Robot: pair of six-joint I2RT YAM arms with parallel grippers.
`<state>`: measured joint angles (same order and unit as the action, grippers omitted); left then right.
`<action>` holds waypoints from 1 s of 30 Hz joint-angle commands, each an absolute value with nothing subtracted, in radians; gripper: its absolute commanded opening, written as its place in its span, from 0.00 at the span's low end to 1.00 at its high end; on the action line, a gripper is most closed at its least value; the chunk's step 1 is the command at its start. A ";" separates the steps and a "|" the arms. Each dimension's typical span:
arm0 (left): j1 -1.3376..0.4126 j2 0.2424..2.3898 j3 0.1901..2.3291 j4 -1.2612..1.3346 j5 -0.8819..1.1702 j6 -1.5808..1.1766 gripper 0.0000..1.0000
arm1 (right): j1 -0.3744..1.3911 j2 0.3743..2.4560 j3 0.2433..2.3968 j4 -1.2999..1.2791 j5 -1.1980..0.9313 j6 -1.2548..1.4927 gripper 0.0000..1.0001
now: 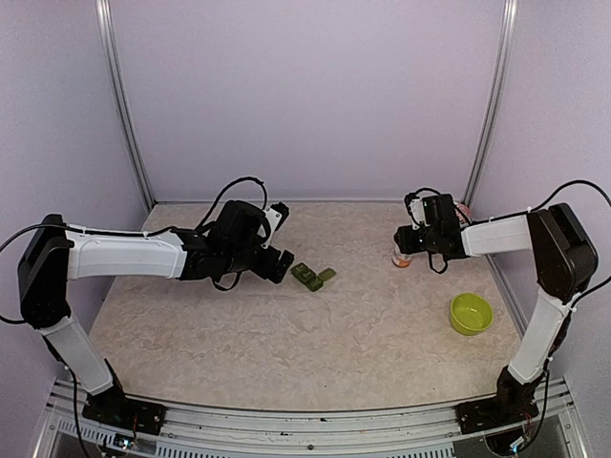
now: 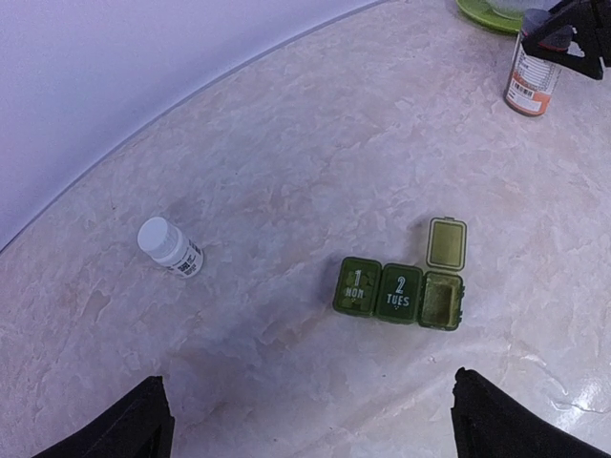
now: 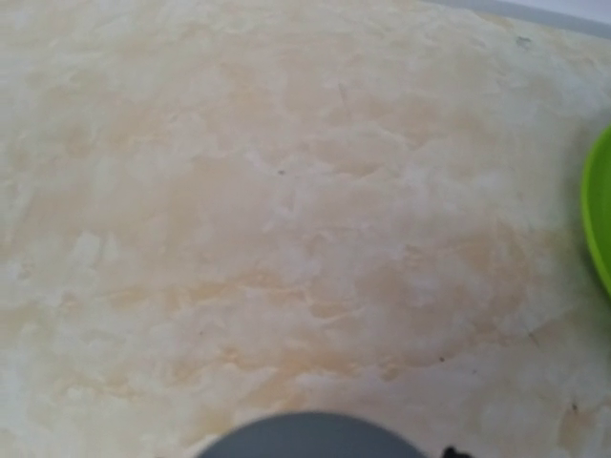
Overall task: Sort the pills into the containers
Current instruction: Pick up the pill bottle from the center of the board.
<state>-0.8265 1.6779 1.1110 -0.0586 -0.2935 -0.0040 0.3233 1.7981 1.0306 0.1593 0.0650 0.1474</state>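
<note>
A green pill organizer lies mid-table, also seen from above. Its MON and TUES lids are down and its third compartment is open and looks bare. My left gripper hovers open just short of it, nothing between its fingers; from above it sits left of the organizer. An orange pill bottle stands upright at the right. My right gripper is closed round its top, fingers hugging the grey cap. A white pill bottle stands upright to the left. No loose pills show.
A lime green bowl sits near the right arm, its rim at the right edge of the right wrist view. Pale walls with metal posts close in the table on three sides.
</note>
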 commanded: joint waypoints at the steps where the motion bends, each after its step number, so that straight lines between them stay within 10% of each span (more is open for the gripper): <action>1: -0.833 1.657 1.095 -0.053 -0.302 -0.018 0.99 | 0.316 1.803 1.033 0.153 0.002 0.138 0.43; 30: -0.831 1.552 1.044 0.010 -0.275 -0.030 0.99 | 0.710 1.484 0.831 0.093 -0.079 -0.024 0.42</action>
<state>-0.8265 1.5963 1.0595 -0.0227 -0.2920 -0.0219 0.6666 1.4868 0.8448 0.0929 -0.0666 0.0185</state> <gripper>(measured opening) 0.988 0.527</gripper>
